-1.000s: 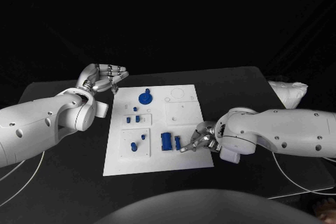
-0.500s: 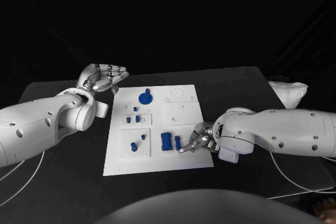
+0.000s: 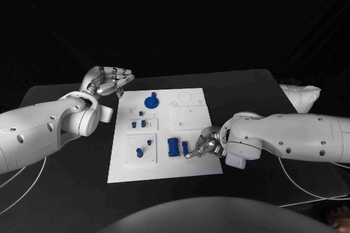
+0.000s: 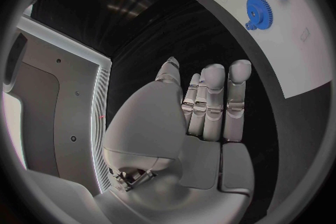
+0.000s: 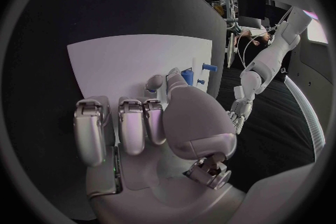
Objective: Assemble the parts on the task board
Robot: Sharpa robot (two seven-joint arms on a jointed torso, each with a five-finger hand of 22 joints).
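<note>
We log one white task board (image 3: 164, 165) at the middle of the black table (image 3: 66, 192), its long side running from 12 to 6 o'clock in the head view.

Blue parts counted on the board in the head view: nine.
- One gear (image 3: 151, 101) at the 12 o'clock end, with one small knob (image 3: 153, 93) just beyond it.
- Two short pegs (image 3: 134, 125) side by side in the raised panel below the gear, and one small peg between the panel and the gear.
- One small peg (image 3: 149, 141) and one larger slanted piece (image 3: 139, 152) in the panel toward 7 o'clock.
- One rectangular block (image 3: 173, 146) near board centre, and one thin pin (image 3: 184, 146) just beside it at 3 o'clock.

The gear and knob also show in the left wrist view (image 4: 257, 9).

Hands: two.
- Left hand (image 3: 112, 80) sits off the board at its 10 o'clock corner, over bare table. Fingers held out nearly straight; the left wrist view shows them (image 4: 213, 102) lying close together, nothing between them.
- Right hand (image 3: 205, 145) lies over the board's 3 o'clock edge, beside the thin pin. Fingers bent downward toward the board, tips close to the pin. We cannot tell whether the tips hold or merely touch the pin; the right wrist view has the thumb (image 5: 187, 102) covering that spot, with blue pieces (image 5: 187, 77) just past it.

One white bundle (image 3: 300, 95) lies at the table's 2 o'clock corner, well apart from the board.
</note>
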